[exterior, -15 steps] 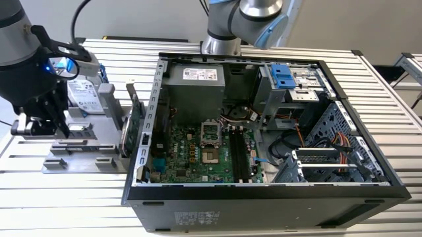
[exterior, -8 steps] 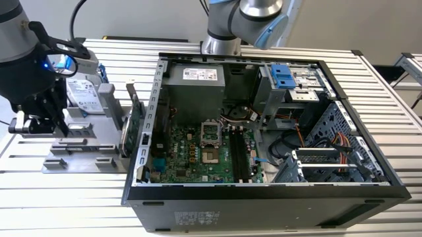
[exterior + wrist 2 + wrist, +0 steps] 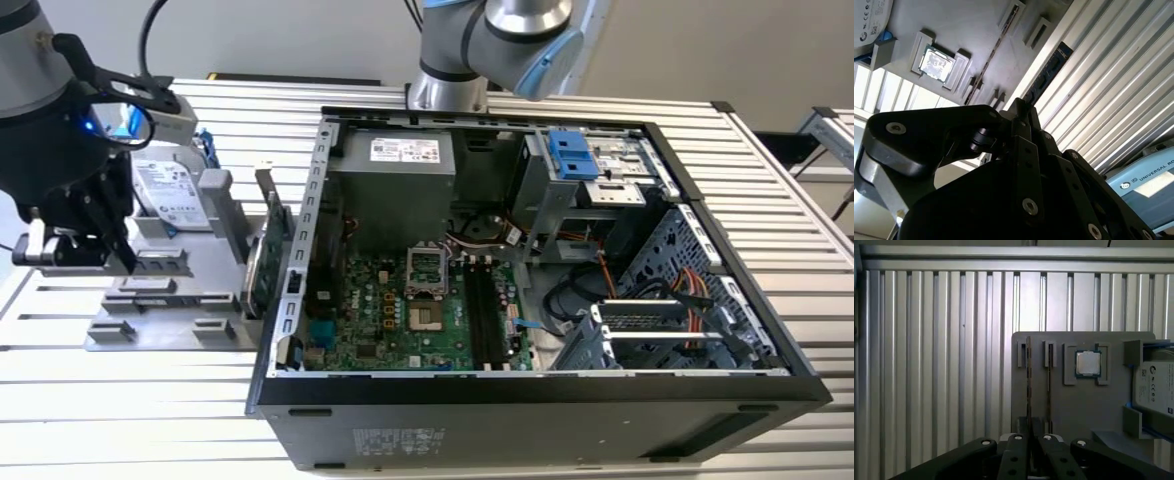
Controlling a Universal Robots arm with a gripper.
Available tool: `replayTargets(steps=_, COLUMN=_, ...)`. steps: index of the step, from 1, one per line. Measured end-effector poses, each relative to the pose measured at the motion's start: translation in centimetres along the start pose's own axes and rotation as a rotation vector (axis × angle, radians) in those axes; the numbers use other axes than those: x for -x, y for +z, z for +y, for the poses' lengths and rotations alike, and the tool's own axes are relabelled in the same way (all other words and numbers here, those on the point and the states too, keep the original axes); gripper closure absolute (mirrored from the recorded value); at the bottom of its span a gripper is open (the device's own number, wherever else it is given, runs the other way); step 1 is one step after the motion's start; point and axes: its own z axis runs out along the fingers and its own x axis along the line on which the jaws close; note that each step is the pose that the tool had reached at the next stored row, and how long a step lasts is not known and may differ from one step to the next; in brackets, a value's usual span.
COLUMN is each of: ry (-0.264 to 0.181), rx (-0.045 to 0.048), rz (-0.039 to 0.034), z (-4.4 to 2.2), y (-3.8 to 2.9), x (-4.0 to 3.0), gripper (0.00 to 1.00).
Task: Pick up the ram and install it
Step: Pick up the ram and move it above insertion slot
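Presently | black claw (image 3: 1030, 436) was nearly closed, pinching slim bluish-dark ram stick (image 3: 1028, 385) by top edge | ram was lifted clear of grey slotted holder (image 3: 1079, 405) | judged light, stiff, fragile; hold long edge, mid-length

Open computer case (image 3: 534, 420), grey holder tray (image 3: 1074, 405), processor (image 3: 1088, 363), hard drive (image 3: 174, 192)

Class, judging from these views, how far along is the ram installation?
Done: nothing is installed; the motherboard's long black slots look empty. In hand: the gripper holds the ram, which is lifted clear of the grey parts tray. Left: the ram is not yet in the open case.
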Motion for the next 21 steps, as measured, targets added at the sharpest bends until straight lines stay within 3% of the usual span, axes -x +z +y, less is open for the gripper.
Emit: replayTargets(steps=21, ry=0.000, rx=-0.0001, rz=-0.0001, z=0.06, y=-1.32, x=-0.02, gripper=1.00)
